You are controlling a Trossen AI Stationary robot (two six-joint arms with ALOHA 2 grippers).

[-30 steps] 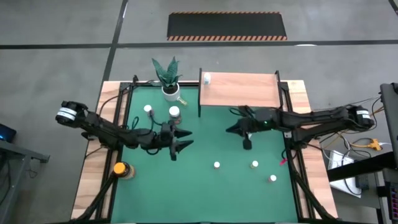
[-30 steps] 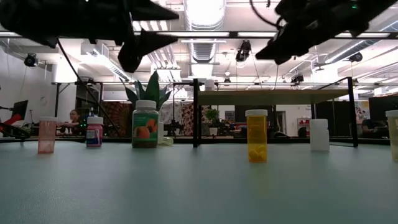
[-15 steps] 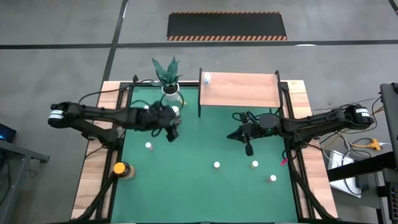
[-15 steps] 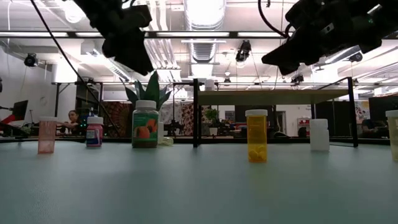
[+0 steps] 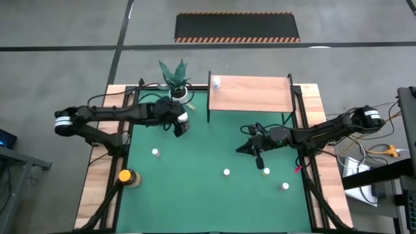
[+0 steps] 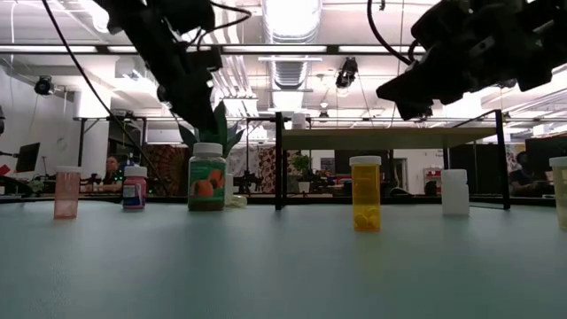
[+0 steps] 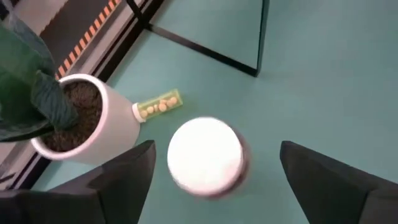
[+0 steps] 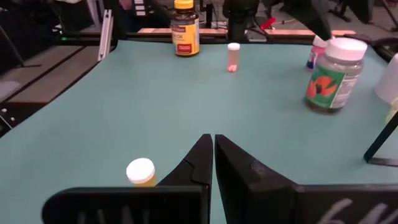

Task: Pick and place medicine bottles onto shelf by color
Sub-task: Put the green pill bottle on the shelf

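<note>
My left gripper (image 7: 216, 149) (image 5: 180, 127) is open and points down over a large greenish-clear bottle with a white cap (image 7: 205, 155) (image 6: 206, 176). Its fingers stand either side of the cap, above it and apart from it. This bottle stands on the green mat beside the white plant pot (image 7: 87, 127). A small bottle of yellow pills (image 7: 158, 104) lies on its side by the pot. My right gripper (image 8: 213, 142) (image 5: 244, 148) is shut and hovers over the middle of the mat, above an orange white-capped bottle (image 8: 140, 171) (image 6: 365, 192). The wooden shelf (image 5: 253, 94) carries one small bottle (image 5: 216, 82).
More bottles stand on the mat: a pink one (image 6: 66, 192), a pink-labelled one (image 6: 135, 187), a white one (image 6: 454, 191), white caps (image 5: 226, 173) (image 5: 285, 186), and an amber yellow-capped one (image 5: 125, 176) at its left edge. The shelf's black legs (image 6: 278, 159) stand beside the large bottle.
My left gripper has swung from the left middle of the mat toward the far edge, turned to point down, and now hangs over the large bottle by the plant, staying open. My right gripper has drifted a little toward the near edge.
</note>
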